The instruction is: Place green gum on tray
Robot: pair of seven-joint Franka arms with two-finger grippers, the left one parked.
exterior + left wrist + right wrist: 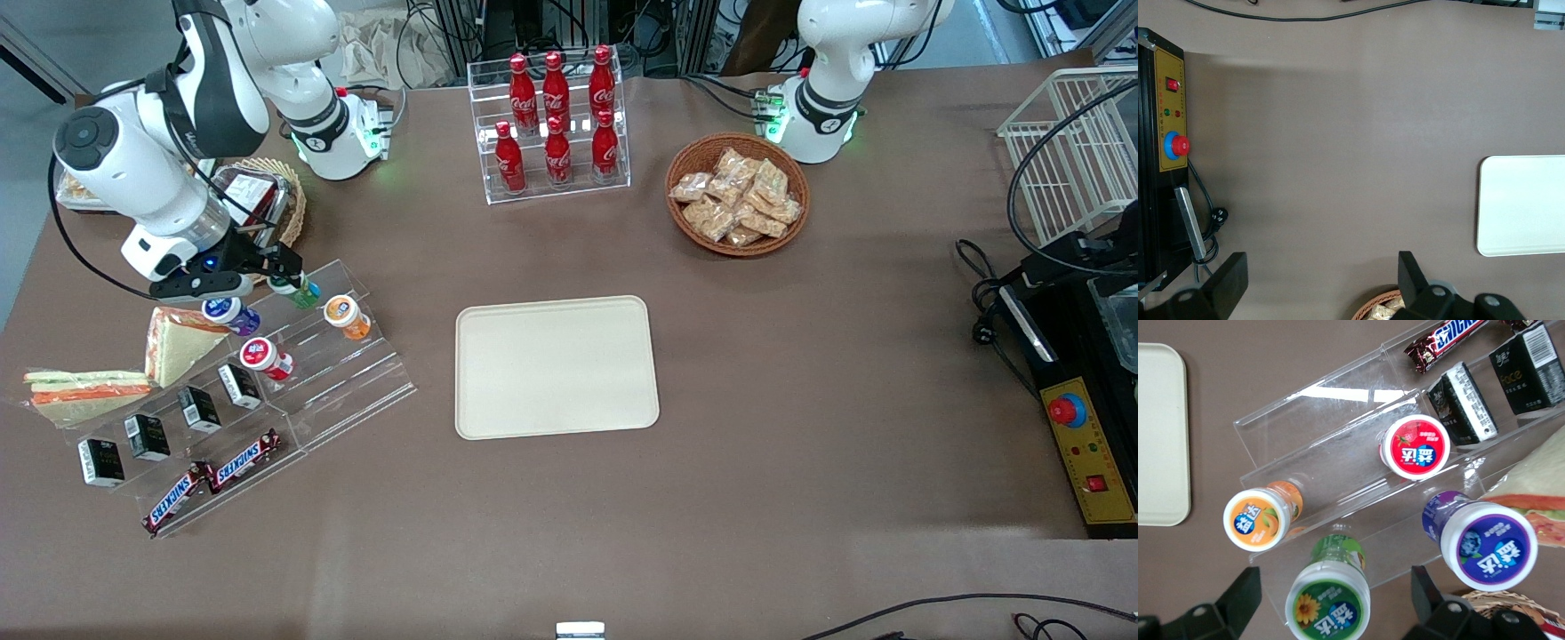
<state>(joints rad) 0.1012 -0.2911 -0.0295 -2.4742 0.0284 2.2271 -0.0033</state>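
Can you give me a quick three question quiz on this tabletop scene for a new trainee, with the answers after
1. True or false: the green gum already lies on the tray.
2. The gripper is: A) above the tray, B) at the green gum on the clear stand, C) over the snack basket.
3. How many red cola bottles stand in the rack?

Key: 1 false; 2 B; 3 six.

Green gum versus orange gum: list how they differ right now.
The green gum has a green body and green-labelled lid; the orange gum has an orange body and label. The green gum sits below the open gripper fingers; the orange gum stands apart, nearer the tray. Both are small white-lidded bottles on the clear stepped rack.
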